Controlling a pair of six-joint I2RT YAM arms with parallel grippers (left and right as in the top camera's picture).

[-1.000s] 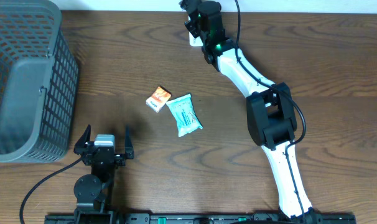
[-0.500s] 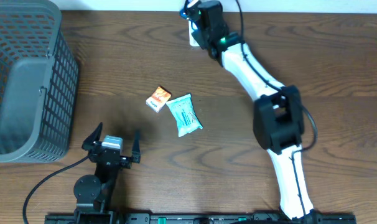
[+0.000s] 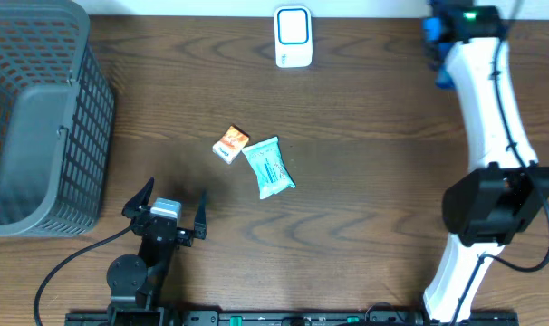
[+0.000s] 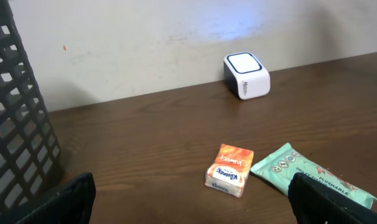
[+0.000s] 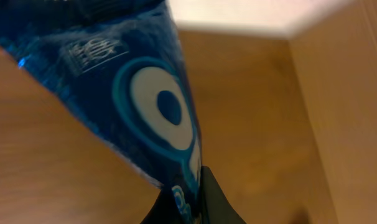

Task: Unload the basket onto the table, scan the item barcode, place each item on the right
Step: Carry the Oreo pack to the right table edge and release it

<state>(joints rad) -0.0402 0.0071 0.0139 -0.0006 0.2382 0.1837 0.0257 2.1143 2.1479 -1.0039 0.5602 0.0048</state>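
Right gripper (image 5: 183,208) pinching blue packet (image 5: 139,87), left gripper (image 3: 170,201) (empty) splayed

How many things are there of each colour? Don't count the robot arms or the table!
Grey: 1, the basket
White: 1, the scanner
Orange: 1, the small pack
Mint green: 1, the wipes packet
Blue: 1, the blue packet
Total: 5
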